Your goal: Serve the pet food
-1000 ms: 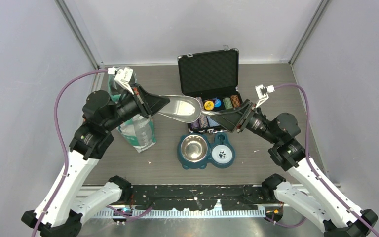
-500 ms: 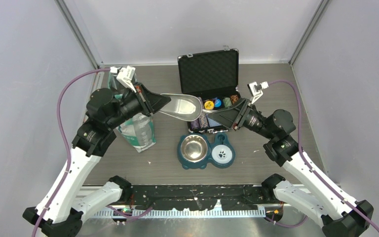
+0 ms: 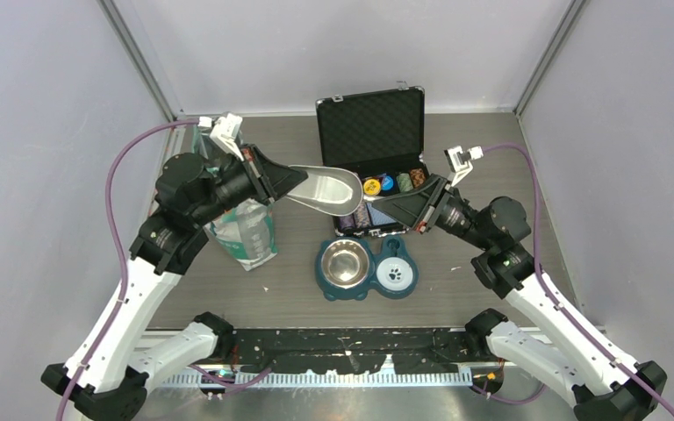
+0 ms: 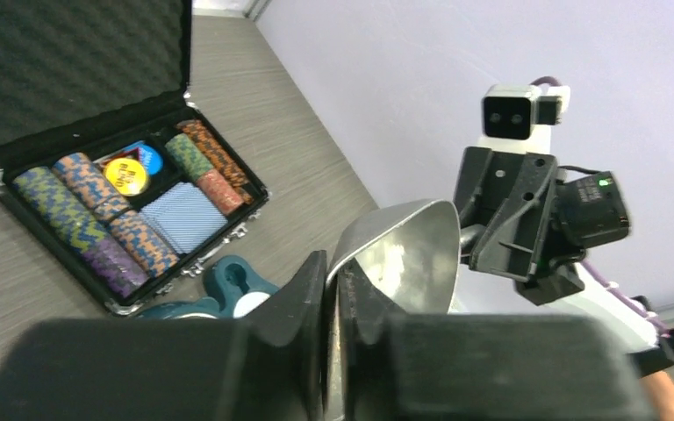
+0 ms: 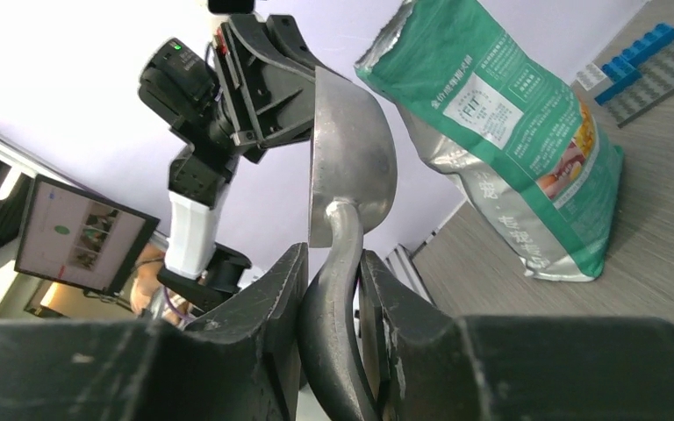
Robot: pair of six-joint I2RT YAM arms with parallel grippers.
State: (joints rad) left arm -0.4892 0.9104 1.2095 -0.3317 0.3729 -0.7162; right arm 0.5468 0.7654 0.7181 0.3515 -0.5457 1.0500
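Seen from above, a grey worktop has two robot arms reaching in from its near edge. At far left a teal-and-white bag stands upright. Just beside its upper part, the left end effector is clamped on a metal scoop. It grips the edge opposite the handle, its two fingers pinching the thin wall between them. The scoop is held in the air, hollow side up, and its bowl shows only bare shiny metal. The pet food itself cannot be seen in any view (the bag's inside is hidden from every camera). Nearer the arms than the scoop, a teal double feeder rests on the worktop. It has a steel bowl on the left and a white paw-print bowl on the right. Behind the feeder, an open black case holds rows of poker chips. Further right, the right end effector is closed tight around the scoop's curved handle, so both arms hold the one scoop.
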